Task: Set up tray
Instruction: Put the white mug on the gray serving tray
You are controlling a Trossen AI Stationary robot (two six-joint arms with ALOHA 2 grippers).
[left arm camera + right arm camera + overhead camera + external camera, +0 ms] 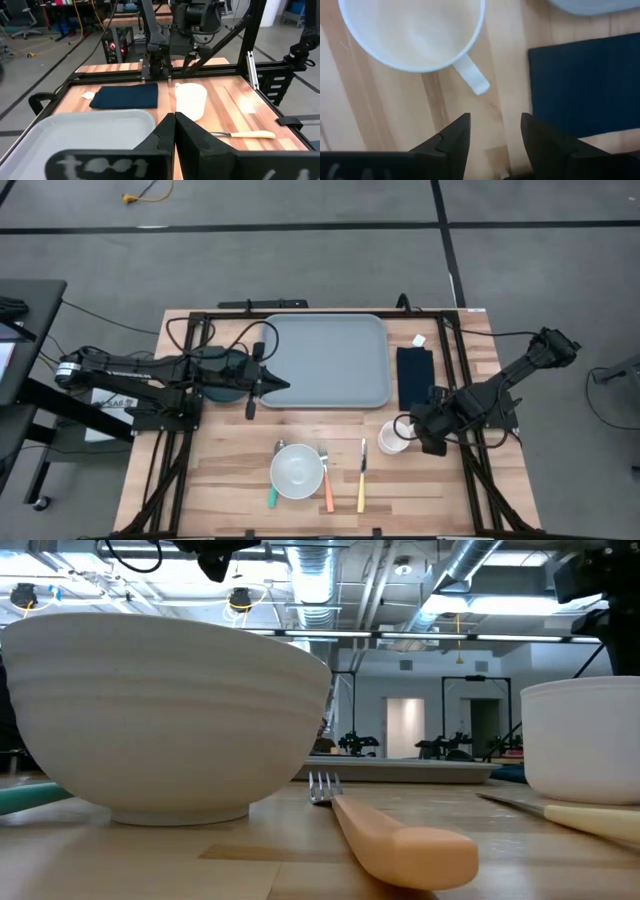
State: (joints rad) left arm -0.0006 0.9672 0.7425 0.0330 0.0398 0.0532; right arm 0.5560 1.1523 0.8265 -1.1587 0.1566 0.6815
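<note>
The tray (330, 360) is seen at the far middle of the surface, long axis running left to right. The right tool (492, 132), fingers apart and empty, is held just beside the mug (415, 30), its handle pointing toward the gap. The left tool (268, 383), fingers together, is at the tray's left edge.

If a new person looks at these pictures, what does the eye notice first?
The large empty tray at the table's far middle stands out first. The left gripper, shut, rests at its left edge. The right gripper, open, hovers by the white cup, near the dark napkin.
</note>
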